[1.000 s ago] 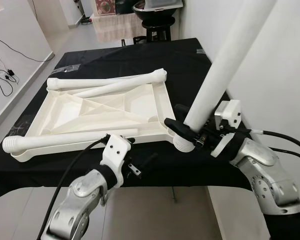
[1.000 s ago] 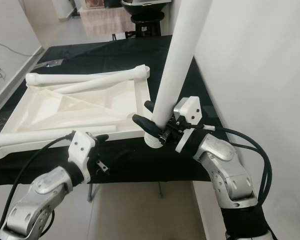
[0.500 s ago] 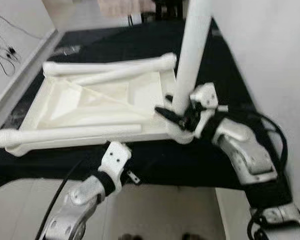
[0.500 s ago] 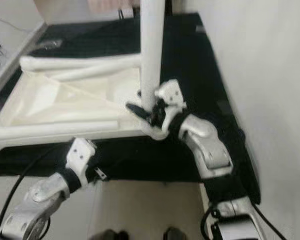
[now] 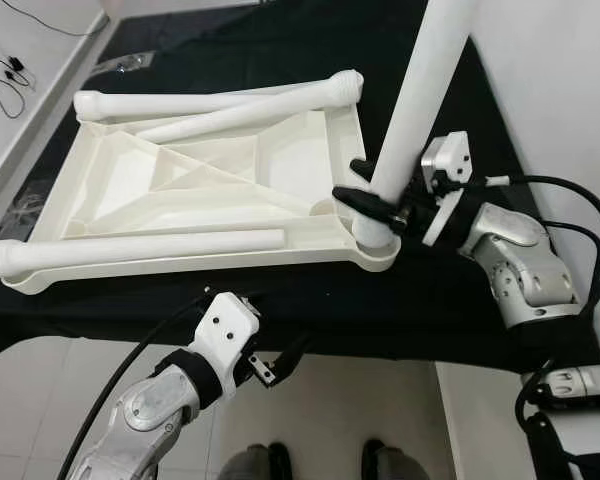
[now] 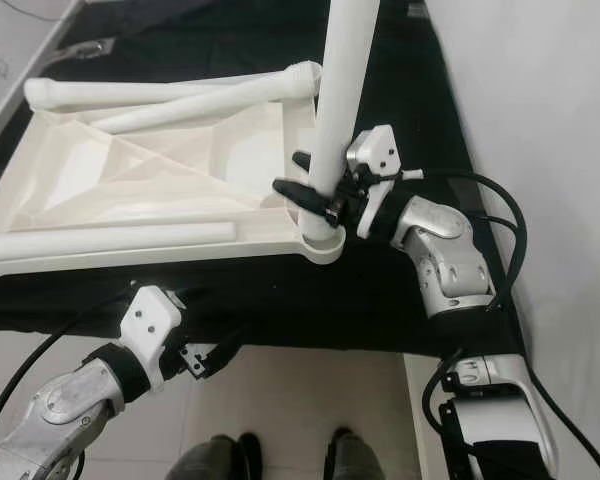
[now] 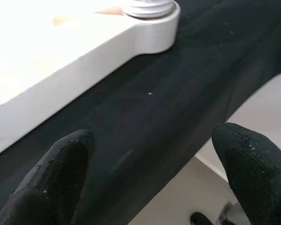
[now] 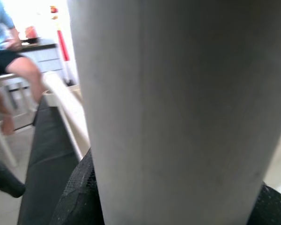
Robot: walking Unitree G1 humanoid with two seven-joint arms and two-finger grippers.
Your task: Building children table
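A white plastic children's tabletop (image 5: 220, 200) lies upside down, ribbed underside up, on a table covered with a black cloth (image 5: 280, 40). No brand, label or writing can be read on any part.

Right gripper (image 5: 380, 205): its black fingers are pinched around a white table leg (image 5: 420, 90) close to the leg's lower end. The leg stands nearly upright, and its threaded end sits at the socket (image 5: 372, 243) in the near right corner of the tabletop.

Three more white legs lie flat on the tabletop: one (image 5: 130, 250) along the near edge, one (image 5: 170, 102) along the far edge, and one (image 5: 250, 108) slanting beside it toward the far right corner.

Left gripper (image 5: 280, 360): held at the near table edge, about level with the table top, touching nothing; in the left wrist view its fingers (image 7: 61, 173) are spread apart, facing the black cloth and a tabletop corner.

A seated person (image 8: 9, 61) appears far off in the right wrist view.
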